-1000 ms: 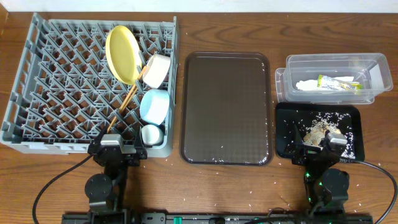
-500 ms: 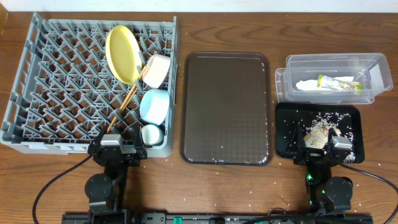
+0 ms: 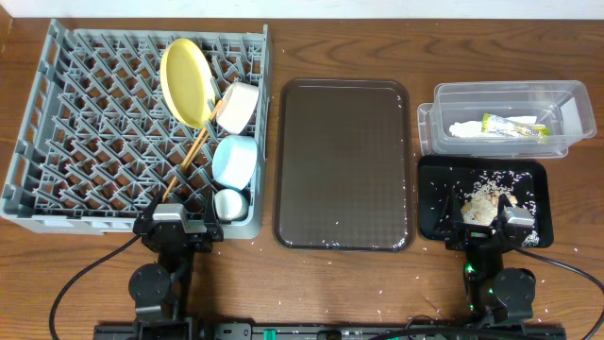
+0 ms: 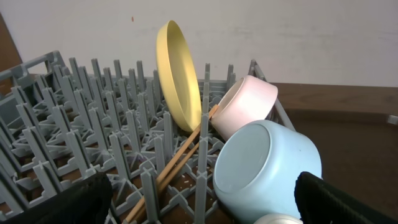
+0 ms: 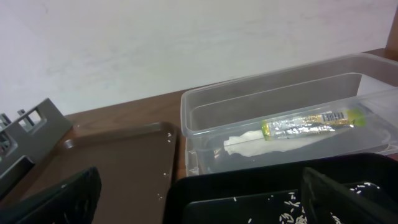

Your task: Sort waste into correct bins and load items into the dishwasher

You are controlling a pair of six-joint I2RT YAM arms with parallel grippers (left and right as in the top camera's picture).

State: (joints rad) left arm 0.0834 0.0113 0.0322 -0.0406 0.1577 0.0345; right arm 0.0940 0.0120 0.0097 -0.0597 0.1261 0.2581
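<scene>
The grey dish rack (image 3: 85, 123) holds the yellow plate (image 3: 186, 82) on edge, the white bowl (image 3: 238, 106), the light blue bowl (image 3: 234, 161), the small cup (image 3: 229, 204) and the chopsticks (image 3: 193, 151). My left gripper (image 3: 175, 219) is open and empty at the rack's near edge, with the blue bowl (image 4: 267, 165) just ahead. The clear tub (image 3: 500, 92) holds the wrapper (image 3: 514, 126) and the napkin (image 3: 469, 129). The black tray (image 3: 434, 189) holds rice scraps (image 3: 481, 200). My right gripper (image 3: 484, 222) is open and empty over the black tray's near edge.
The large brown serving tray (image 3: 344, 161) lies between the rack and the bins. Loose rice grains are scattered on the wooden table (image 3: 377, 283) near its front edge. The arm bases stand at the front edge.
My right gripper has squared up over the black tray's near edge. The left arm has not moved.
</scene>
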